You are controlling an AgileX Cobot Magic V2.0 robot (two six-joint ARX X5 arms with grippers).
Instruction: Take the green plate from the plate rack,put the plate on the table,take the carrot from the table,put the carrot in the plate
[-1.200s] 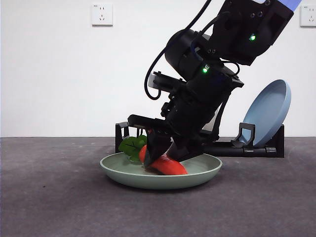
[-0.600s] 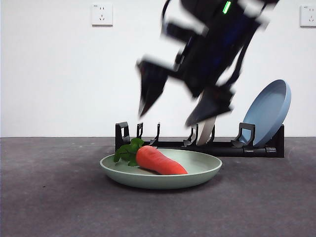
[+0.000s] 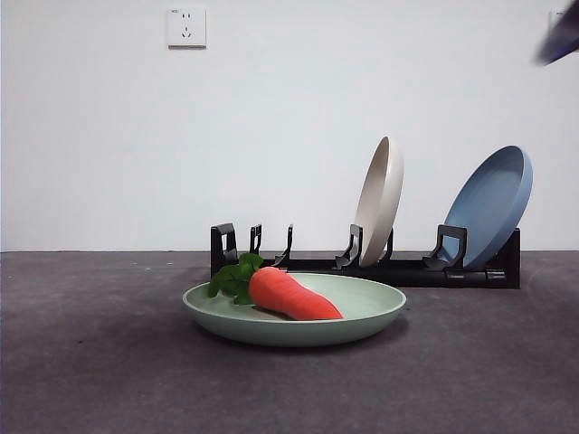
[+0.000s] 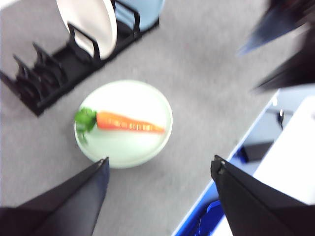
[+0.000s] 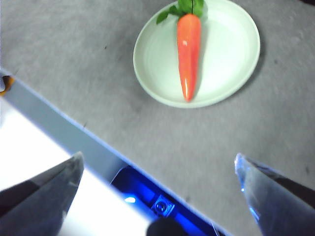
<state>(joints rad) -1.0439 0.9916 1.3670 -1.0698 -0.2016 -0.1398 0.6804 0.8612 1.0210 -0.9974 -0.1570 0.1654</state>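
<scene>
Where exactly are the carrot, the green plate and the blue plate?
carrot [image 3: 294, 297]: front view, orange body.
green plate [image 3: 371, 303]: front view, inner surface.
blue plate [image 3: 493, 204]: front view, concave face.

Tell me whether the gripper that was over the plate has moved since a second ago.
Yes. It has risen off the carrot in the green plate, up past the plate rack, toward the front view's upper right corner.

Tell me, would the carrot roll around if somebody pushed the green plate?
Probably a little. The carrot is round and tapered and lies loose on its side, so it would likely roll in a curve rather than straight. The raised rim of the green plate should keep it in. Its leafy tuft may slow the roll. Neither gripper is holding it.
</scene>
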